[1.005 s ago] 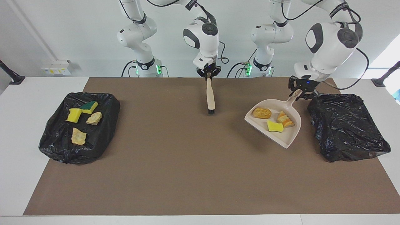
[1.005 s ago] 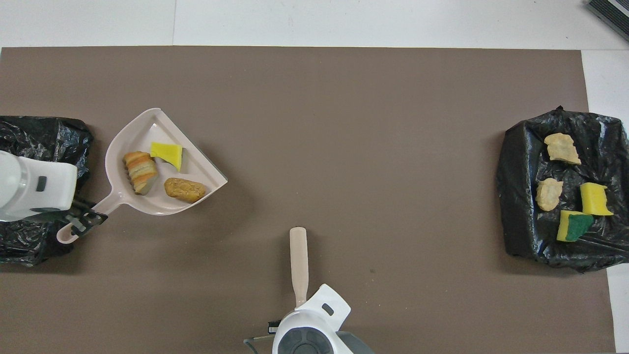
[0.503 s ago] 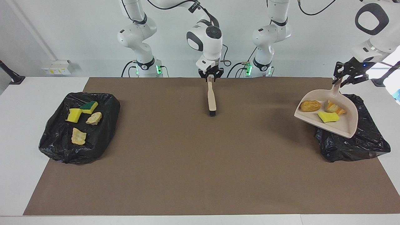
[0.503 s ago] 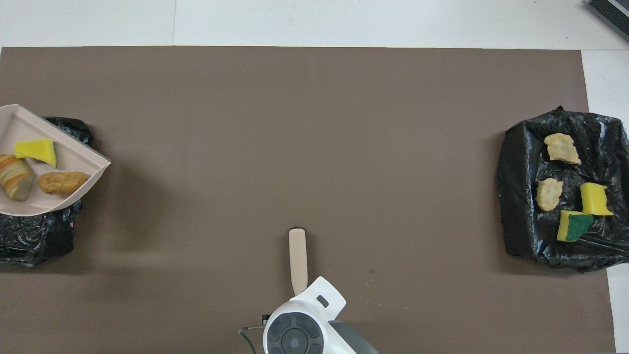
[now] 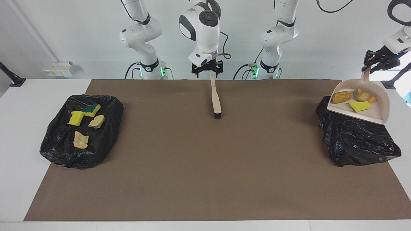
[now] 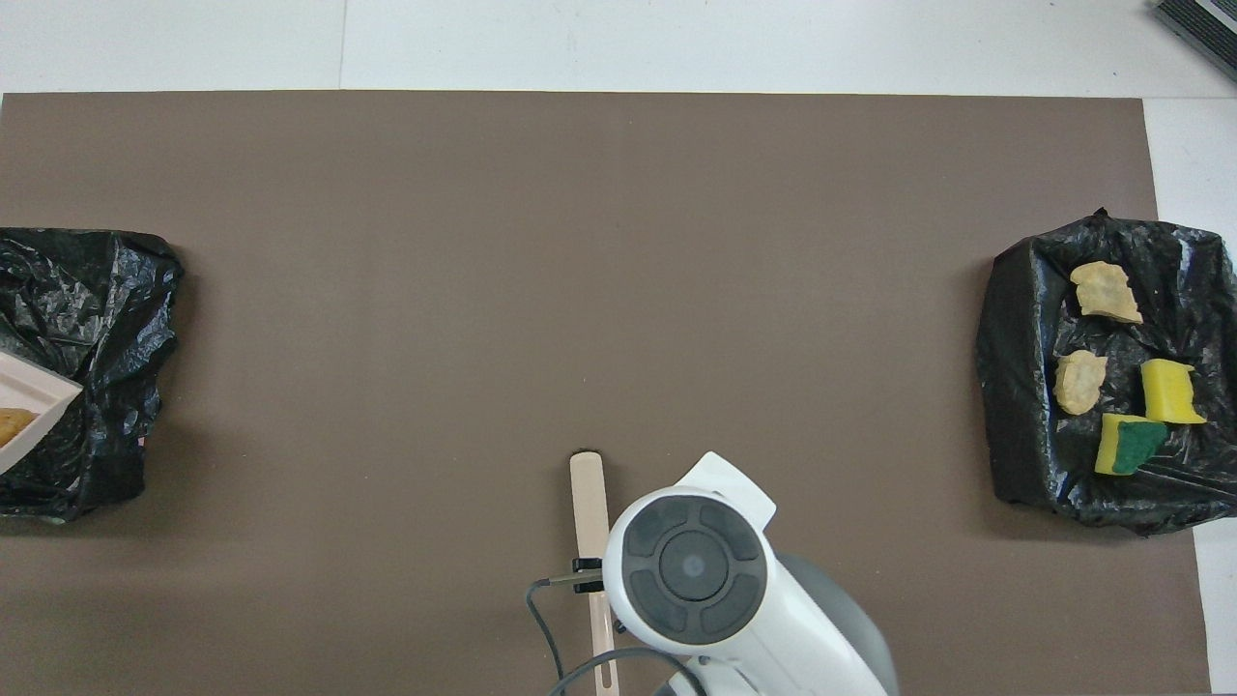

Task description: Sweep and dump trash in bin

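A: White wall at the robots' end, and a white table (image 5: 19,128) under a brown mat (image 5: 205,166). So where's the trash?

B: Three pieces ride in the beige dustpan (image 5: 369,114): a tan lump (image 5: 341,96), a striped orange lump (image 5: 362,94) and a yellow sponge piece (image 5: 359,106). The pan hangs in the air over the black-lined bin (image 5: 356,141) at the left arm's end of the table, its open lip tilted a little down.

A: What holds it?

B: The left gripper (image 5: 376,61), clamped on the top of the pan's handle.

A: And the brush?

B: The brush (image 5: 215,99) lies flat on the mat near the robots, bristles pointing away from them. The right gripper (image 5: 207,70) is well above its handle end, fingers apart, holding nothing.

A: The other bin?

B: The second black-lined bin (image 5: 82,131), at the right arm's end, has two yellow sponge pieces, one green-backed (image 5: 92,109), and two tan lumps in it.

A: Which step, then?

B: Dumping, I'd judge. Next the pan needs tipping steeper, lip kept over the bin's middle, so the pieces slide in rather than onto the mat.
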{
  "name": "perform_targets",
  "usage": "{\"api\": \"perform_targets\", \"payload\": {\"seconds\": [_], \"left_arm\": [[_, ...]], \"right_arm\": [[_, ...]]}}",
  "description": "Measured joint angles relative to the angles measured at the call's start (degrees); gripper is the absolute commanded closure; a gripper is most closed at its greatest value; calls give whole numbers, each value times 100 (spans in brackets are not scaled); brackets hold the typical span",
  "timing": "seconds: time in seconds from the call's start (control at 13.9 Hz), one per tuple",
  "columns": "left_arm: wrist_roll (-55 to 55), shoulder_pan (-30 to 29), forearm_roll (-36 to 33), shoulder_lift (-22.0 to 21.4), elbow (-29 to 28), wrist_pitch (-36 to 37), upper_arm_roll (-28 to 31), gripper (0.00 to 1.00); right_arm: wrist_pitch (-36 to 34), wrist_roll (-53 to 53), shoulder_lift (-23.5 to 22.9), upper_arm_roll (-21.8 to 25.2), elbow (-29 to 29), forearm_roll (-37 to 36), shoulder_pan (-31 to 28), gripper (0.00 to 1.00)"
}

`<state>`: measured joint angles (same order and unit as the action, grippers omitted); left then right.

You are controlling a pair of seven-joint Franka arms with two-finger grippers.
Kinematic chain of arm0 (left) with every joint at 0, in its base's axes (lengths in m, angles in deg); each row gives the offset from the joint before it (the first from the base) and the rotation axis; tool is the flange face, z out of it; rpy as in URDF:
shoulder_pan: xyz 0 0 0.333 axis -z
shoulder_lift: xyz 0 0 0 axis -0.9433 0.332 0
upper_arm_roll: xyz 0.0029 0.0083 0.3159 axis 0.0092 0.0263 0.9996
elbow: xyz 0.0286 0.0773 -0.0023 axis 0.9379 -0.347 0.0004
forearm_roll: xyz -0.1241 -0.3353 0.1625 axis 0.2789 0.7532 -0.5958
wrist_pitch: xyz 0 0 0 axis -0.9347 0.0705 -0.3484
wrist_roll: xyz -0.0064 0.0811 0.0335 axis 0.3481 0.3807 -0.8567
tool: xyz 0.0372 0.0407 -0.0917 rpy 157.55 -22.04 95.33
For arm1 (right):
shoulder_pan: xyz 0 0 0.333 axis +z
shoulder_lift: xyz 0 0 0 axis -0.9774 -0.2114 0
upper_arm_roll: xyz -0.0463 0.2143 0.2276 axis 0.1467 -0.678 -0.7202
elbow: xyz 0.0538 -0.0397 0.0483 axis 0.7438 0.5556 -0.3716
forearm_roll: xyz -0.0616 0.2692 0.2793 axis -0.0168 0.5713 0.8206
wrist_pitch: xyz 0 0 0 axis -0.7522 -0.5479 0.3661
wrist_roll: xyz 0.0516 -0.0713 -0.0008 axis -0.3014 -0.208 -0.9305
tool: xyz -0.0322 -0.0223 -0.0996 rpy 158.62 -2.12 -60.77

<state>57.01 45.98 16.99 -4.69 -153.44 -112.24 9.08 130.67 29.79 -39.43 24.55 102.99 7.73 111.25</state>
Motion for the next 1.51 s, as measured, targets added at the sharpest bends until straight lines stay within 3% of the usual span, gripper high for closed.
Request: {"api": "perform_targets", "payload": {"seconds": [0.22,0.43,0.86,1.22,1.51], "left_arm": [[14,-145,-221,617,831,66,73,100],[139,-172,-612,1117,1262,54,-16,100],[421,367,-1908,1251,1412,-73,-174,100],[533,621,-2330,1280,1412,-222,-181,100],[630,809,-2881,1293,1412,-475,-195,100]], "right_arm": [[-667,-950,15,15,-529,-96,-590,0],[-1149,-2458,23,38,-1064,-173,-1525,0],[-1198,-4615,13,61,-1468,-844,-2775,0],[-1184,-4843,-56,59,-1697,-1054,-3594,0],[-1075,-4009,-94,56,-1751,-1052,-3960,0]]}}
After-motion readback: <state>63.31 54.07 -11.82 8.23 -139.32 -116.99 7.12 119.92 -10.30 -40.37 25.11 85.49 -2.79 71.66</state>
